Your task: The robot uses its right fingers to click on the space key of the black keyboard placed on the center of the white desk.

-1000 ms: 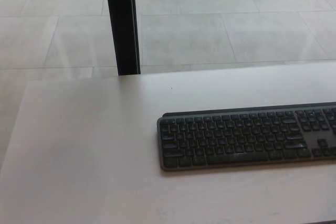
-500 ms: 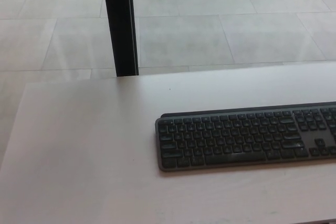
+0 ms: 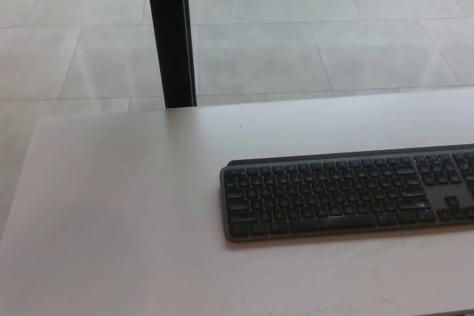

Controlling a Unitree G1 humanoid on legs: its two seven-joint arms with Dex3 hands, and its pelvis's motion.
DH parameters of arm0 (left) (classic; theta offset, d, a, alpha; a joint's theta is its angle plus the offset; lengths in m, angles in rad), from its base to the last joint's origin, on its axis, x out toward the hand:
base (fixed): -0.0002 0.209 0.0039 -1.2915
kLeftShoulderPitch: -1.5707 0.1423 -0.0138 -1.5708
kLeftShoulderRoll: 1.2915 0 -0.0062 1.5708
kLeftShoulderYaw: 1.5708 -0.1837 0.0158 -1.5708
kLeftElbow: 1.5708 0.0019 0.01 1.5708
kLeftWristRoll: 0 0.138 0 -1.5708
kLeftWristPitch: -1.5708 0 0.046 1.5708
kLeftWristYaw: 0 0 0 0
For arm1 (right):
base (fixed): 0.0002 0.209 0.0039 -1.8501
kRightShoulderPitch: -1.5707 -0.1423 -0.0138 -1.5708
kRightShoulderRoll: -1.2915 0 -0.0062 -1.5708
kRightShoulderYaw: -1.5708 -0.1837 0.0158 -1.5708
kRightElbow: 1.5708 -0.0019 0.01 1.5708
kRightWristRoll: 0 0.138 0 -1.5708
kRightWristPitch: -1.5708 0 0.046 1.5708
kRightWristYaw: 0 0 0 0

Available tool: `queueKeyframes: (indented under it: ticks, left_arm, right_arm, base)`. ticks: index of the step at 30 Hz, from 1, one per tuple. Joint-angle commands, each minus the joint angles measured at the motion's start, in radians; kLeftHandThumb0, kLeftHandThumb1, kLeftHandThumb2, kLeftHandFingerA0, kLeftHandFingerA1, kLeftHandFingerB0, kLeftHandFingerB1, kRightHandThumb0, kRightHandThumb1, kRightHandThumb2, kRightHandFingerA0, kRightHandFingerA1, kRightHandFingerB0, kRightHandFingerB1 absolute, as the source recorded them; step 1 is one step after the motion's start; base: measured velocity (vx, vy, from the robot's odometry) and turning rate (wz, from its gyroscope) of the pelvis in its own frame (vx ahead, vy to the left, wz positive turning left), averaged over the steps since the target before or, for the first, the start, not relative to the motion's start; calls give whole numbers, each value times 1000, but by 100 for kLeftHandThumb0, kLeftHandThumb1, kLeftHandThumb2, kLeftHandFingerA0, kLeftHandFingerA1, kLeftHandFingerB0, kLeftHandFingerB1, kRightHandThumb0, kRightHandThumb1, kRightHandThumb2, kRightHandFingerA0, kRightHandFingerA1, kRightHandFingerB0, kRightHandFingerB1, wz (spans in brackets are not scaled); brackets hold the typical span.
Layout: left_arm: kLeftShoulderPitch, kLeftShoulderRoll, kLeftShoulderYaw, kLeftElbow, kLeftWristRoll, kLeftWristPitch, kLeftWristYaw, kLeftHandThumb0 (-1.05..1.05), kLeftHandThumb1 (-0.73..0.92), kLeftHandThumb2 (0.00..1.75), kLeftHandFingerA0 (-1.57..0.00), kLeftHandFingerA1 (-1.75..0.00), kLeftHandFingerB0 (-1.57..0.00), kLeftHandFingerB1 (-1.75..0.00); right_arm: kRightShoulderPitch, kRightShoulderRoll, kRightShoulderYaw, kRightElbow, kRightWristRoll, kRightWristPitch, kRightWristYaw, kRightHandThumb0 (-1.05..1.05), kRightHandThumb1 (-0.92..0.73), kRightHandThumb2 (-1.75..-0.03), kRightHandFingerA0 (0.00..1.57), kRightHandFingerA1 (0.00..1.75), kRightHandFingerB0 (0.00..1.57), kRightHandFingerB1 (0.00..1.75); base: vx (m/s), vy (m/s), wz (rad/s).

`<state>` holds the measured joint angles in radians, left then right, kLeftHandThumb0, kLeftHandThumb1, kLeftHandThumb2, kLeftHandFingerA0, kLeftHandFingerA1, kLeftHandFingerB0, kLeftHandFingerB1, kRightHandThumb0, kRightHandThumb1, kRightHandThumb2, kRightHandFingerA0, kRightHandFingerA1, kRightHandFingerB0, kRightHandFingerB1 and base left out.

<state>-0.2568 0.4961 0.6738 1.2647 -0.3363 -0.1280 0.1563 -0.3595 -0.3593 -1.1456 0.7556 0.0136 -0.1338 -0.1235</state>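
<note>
The flat black rectangular keyboard (image 3: 348, 194) lies on the pale white desk (image 3: 118, 212) toward four o'clock, running off the frame's edge. Neither hand shows, so finger state cannot be told.

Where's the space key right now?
Head view: the space key is on the black keyboard's near row, lower right on the white desk.

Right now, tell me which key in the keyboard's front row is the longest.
The space key: the long bar in the middle of the keyboard's front row, far wider than the short keys flanking it. No hand is in view.
</note>
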Motion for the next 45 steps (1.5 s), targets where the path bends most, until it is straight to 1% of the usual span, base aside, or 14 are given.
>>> queueKeyframes:
  ticks: [1, 2, 3, 5, 6, 9, 19, 29, 32, 39, 40, 41, 42, 45]
  left_arm:
    - [39, 35, -18, 6, 8, 4, -18, -59, 72, 61, -72, -68, -59, -56]
    - [37, 34, -12, 6, 1, 0, -18, -59, 72, 61, -72, -68, -59, -55]
    - [36, 33, -5, 8, -6, -1, -20, -58, 71, 61, -71, -68, -59, -56]
    - [40, 33, 3, 8, -14, -1, -21, -59, 71, 61, -72, -71, -60, -57]
    - [41, 33, 0, 7, -11, -1, -17, -60, 72, 61, -72, -69, -58, -55]
    - [46, 32, -17, 4, 6, -10, -15, -60, 74, 62, -72, -68, -60, -56]
    - [44, 30, -21, 6, -1, -7, -23, -59, 73, 62, -76, -71, -61, -57]
    - [51, 29, -26, 8, -13, 5, -37, -58, 73, 62, -70, -70, -54, -54]
    - [62, 26, -45, 15, 8, 3, -16, -59, 72, 61, -76, -68, -59, -55]
    - [81, 18, -44, 16, 1, -14, -15, -60, 71, 61, -78, -70, -64, -57]
    - [80, 16, -45, 15, 1, -13, -12, -60, 71, 61, -76, -70, -64, -58]
    - [81, 16, -45, 14, 1, -13, -11, -60, 71, 61, -76, -70, -64, -58]
    - [83, 14, -41, 14, -3, -14, -12, -60, 71, 61, -78, -70, -65, -59]
    - [81, 13, -29, 16, -15, -7, -21, -60, 71, 61, -76, -67, -64, -57]
  right_arm:
    - [35, 105, -123, 11, 283, 145, -131, -56, -75, -62, 76, 67, 59, 89]
    - [24, 114, -117, 10, 280, 152, -143, -55, -72, -64, 73, 66, 57, 83]
    - [25, 119, -111, 6, 283, 160, -129, -55, -75, -64, 66, 63, 44, 75]
    - [34, 132, -101, -11, 290, 178, -108, -55, -74, -65, 66, 61, 43, 74]
    - [37, 142, -96, -25, 291, 181, -109, -55, -72, -63, 68, 62, 58, 92]
    - [51, 164, -74, -71, 291, 192, -119, -56, -72, -62, 68, 60, 64, 91]
    - [101, 140, 9, -68, 340, 254, -104, -57, -68, -59, 74, 65, 44, 66]
    - [182, 137, 112, -132, 420, 320, -68, -59, -63, -58, 71, 63, 46, 61]
    - [218, 124, 148, -139, 430, 340, -40, -59, -67, -60, 65, 57, 42, 58]
    - [241, 122, 171, -151, 474, 344, -54, -57, -65, -60, 71, 61, 51, 61]
    - [247, 123, 182, -158, 472, 337, -40, -58, -50, -93, 60, 70, 40, 65]
    - [252, 123, 190, -162, 475, 333, -33, -58, -50, -93, 60, 70, 40, 65]
    - [251, 126, 192, -165, 474, 330, -52, -58, -65, -60, 71, 66, 47, 60]
    - [243, 119, 198, -136, 483, 309, -47, -60, -65, -60, 66, 69, 47, 63]
  base:
    - [0, 0, 0]
    - [0, 0, 0]
    - [0, 0, 0]
    - [0, 0, 0]
    - [0, 0, 0]
    - [0, 0, 0]
    - [0, 0, 0]
    - [0, 0, 0]
    - [0, 0, 0]
    - [0, 0, 0]
    - [0, 0, 0]
    - [0, 0, 0]
    - [0, 0, 0]
    - [0, 0, 0]
